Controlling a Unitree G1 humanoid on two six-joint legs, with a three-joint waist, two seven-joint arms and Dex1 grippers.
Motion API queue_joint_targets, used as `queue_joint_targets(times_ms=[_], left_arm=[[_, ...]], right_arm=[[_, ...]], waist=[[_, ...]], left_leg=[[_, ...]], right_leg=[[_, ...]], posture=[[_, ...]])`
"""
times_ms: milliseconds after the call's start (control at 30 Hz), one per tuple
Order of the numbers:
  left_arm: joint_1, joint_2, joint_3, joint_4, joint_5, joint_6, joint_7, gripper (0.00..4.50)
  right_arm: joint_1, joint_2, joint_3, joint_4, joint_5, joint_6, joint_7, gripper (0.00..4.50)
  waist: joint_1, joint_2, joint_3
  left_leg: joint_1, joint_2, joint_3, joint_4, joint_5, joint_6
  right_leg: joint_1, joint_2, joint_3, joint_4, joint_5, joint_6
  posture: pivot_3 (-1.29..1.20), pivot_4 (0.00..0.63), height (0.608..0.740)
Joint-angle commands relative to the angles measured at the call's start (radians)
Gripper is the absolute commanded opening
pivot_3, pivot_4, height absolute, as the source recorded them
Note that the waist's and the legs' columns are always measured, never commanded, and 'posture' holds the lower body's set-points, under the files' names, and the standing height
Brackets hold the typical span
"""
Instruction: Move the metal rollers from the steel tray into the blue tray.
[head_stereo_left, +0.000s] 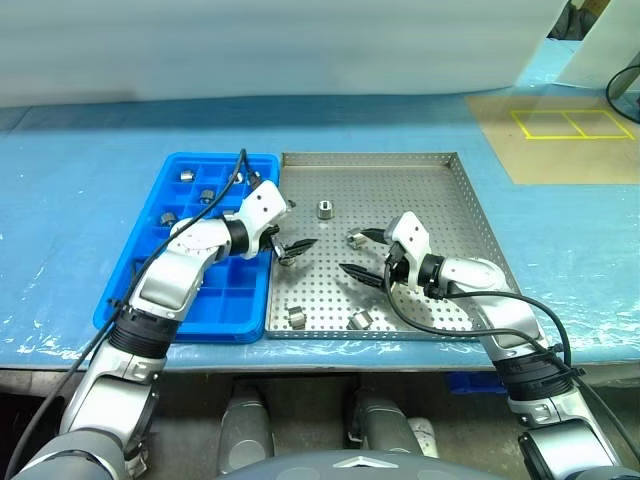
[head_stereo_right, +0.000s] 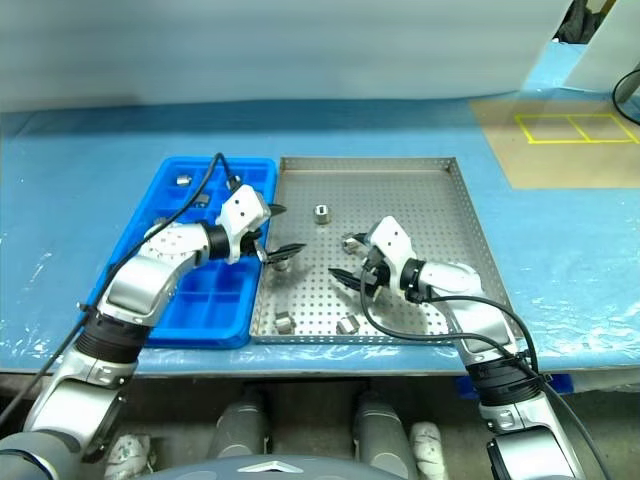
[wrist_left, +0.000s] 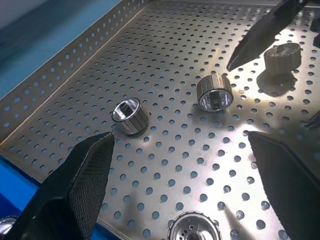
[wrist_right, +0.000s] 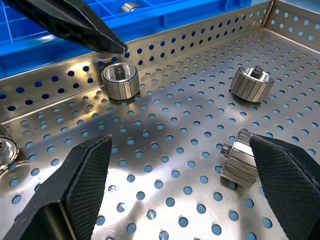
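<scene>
Right now we hold both sets of fingers spread wide over the steel tray (head_stereo_left: 455, 215), and neither grips anything. Our left gripper (head_stereo_left: 296, 243) hangs above the tray's edge nearest the blue tray (head_stereo_left: 222, 300), with one metal roller (head_stereo_left: 288, 259) lying just below and between its fingers. Two more rollers (head_stereo_left: 296, 317) lie ahead of those fingers in the left wrist view, out on the tray's open floor, the second one (head_stereo_left: 360, 320) slightly further over. Our right gripper (head_stereo_left: 362, 253) points back toward the left one; a roller (head_stereo_left: 354, 238) sits just beside one of its fingers (wrist_right: 287, 185), tipped on its side (its stub axle shows). Another roller (head_stereo_left: 325, 209) stands upright further up the perforated floor, apart from both grippers. Several rollers already rest in the blue tray's compartments (head_stereo_left: 186, 175), well behind our left fingers. Both trays sit touching, side by side, on the blue-covered worktop (head_stereo_left: 80, 200).
</scene>
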Motion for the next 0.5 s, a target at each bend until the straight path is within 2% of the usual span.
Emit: queue_joint_targets(times_ms=[33, 133, 267, 500], left_arm=[[-0.070, 0.041, -0.030, -0.013, -0.005, 0.085, -0.072, 4.50], [-0.119, 0.066, -0.069, 0.013, 0.007, 0.119, -0.127, 4.50], [-0.175, 0.114, -0.188, 0.074, 0.097, 0.079, -0.210, 4.50], [-0.249, 0.108, -0.293, 0.192, 0.201, 0.020, -0.290, 4.50]], right_arm=[[-0.009, 0.006, 0.005, -0.020, -0.004, -0.011, -0.006, 4.49], [-0.009, 0.012, 0.009, -0.018, -0.009, -0.012, -0.013, 4.49], [-0.004, 0.016, 0.010, -0.017, -0.012, -0.016, -0.021, 4.49], [0.017, 0.022, 0.014, -0.029, -0.020, -0.023, -0.035, 4.49]], waist=[[-0.001, 0.000, 0.000], [0.000, 0.000, 0.000], [0.000, 0.001, 0.000], [0.000, 0.001, 0.000]], left_leg=[[0.000, 0.000, 0.000, 0.000, 0.000, 0.000], [0.000, 0.000, 0.000, 0.000, 0.000, 0.000], [0.000, 0.000, 0.000, 0.000, 0.000, 0.000], [0.000, 0.000, 0.000, 0.000, 0.000, 0.000]], right_leg=[[0.000, 0.000, 0.000, 0.000, 0.000, 0.000], [0.000, 0.000, 0.000, 0.000, 0.000, 0.000], [0.000, 0.000, 0.000, 0.000, 0.000, 0.000], [0.000, 0.000, 0.000, 0.000, 0.000, 0.000]], posture=[[-0.11, 0.150, 0.740], [-0.12, 0.150, 0.740], [-0.13, 0.150, 0.740], [-0.15, 0.150, 0.740]])
